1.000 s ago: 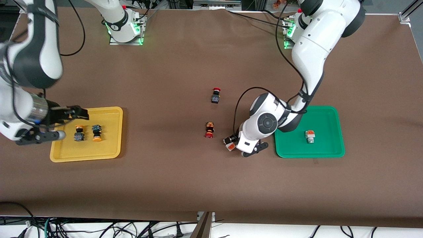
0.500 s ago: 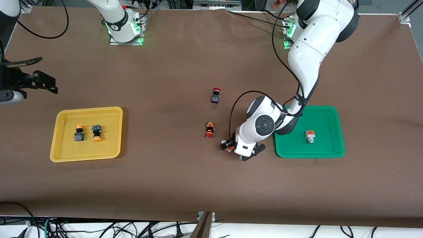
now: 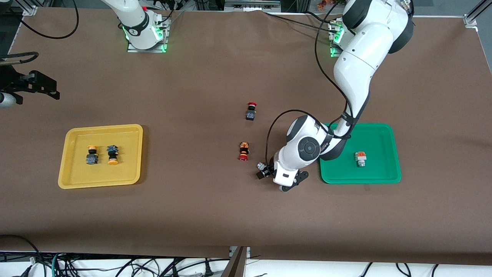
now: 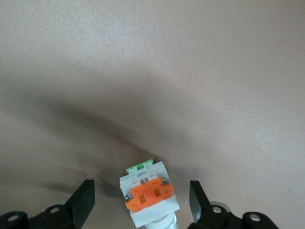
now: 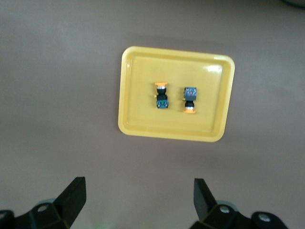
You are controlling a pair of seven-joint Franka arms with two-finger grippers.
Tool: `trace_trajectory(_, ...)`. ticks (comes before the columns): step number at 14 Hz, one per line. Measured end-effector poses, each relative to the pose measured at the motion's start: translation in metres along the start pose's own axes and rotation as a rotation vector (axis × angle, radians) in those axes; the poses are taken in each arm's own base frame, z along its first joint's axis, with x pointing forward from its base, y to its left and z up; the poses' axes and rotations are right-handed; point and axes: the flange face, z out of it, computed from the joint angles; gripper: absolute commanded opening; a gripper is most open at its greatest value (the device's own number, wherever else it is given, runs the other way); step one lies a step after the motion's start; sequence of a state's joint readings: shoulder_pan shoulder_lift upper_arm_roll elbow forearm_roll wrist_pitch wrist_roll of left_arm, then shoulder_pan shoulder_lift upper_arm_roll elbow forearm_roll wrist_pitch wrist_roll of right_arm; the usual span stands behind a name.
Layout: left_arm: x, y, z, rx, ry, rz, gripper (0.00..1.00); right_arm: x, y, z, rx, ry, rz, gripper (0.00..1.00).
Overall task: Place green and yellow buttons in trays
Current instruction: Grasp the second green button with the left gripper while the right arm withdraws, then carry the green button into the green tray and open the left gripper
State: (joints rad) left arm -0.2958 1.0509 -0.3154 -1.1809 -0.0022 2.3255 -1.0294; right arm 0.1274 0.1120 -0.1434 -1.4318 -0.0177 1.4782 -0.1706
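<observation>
A white-grey button with an orange block and green tip (image 4: pixel 148 193) lies on the brown table between the open fingers of my left gripper (image 4: pixel 140 204); neither finger touches it. In the front view this gripper (image 3: pixel 265 171) is low at the table beside the green tray (image 3: pixel 378 171), and the hand mostly covers the button. A second white-grey button (image 3: pixel 360 158) lies in the green tray. Two orange-capped buttons (image 3: pixel 91 154) (image 3: pixel 112 154) lie in the yellow tray (image 3: pixel 125 169). My right gripper (image 3: pixel 32 86) is open and empty, high up at the right arm's end of the table, with the yellow tray (image 5: pixel 138 90) in its view.
Two red-capped switches lie mid-table: one with a black body (image 3: pixel 250 111), one with an orange-black body (image 3: pixel 243 151) close to my left gripper. The left arm's elbow and cable hang over the green tray's edge.
My right gripper rose from over the yellow tray and drew back toward the table's end. My left gripper shifted slightly toward the right arm's end, over the white-grey button.
</observation>
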Motion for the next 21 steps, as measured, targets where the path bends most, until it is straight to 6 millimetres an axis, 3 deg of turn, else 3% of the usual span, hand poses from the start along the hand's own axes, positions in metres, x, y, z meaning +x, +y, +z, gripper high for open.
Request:
trace_trajectory(1,-0.001,0.0,0.002,0.002,-0.002,0.001,0.65,0.0,0.0,0.002,0.001,-0.008,0.005,1.0)
trace_trajectory(3,-0.003,0.001,0.003,0.002,-0.002,0.004,0.27,0.001,0.0,0.003,0.001,-0.013,0.008,1.0)
trace_trajectory(5,-0.003,0.002,0.002,-0.001,-0.001,0.006,0.0,0.001,0.0,0.004,0.002,-0.013,0.008,1.0)
trace_trajectory(10,0.001,0.002,-0.004,-0.002,0.008,0.12,0.0,0.001,0.0,0.004,0.002,-0.013,0.009,1.0)
trace_trajectory(12,0.012,-0.005,-0.018,0.041,-0.008,0.211,0.0,0.001,0.0,0.004,0.002,-0.014,0.013,1.0)
trace_trajectory(15,0.03,-0.019,-0.082,0.14,-0.078,0.328,0.0,0.001,-0.001,0.004,0.002,-0.014,0.014,1.0)
trace_trajectory(17,0.024,-0.029,-0.125,0.23,-0.139,0.358,0.0,0.001,-0.001,0.004,0.002,-0.014,0.014,1.0)
trace_trajectory(19,0.009,-0.04,-0.154,0.359,-0.112,0.454,0.0,0.001,-0.001,0.004,0.002,-0.014,0.014,1.0)
trace_trajectory(21,0.002,-0.066,-0.17,0.446,-0.095,0.523,0.0,0.001,-0.002,0.004,0.002,-0.014,0.014,1.0)
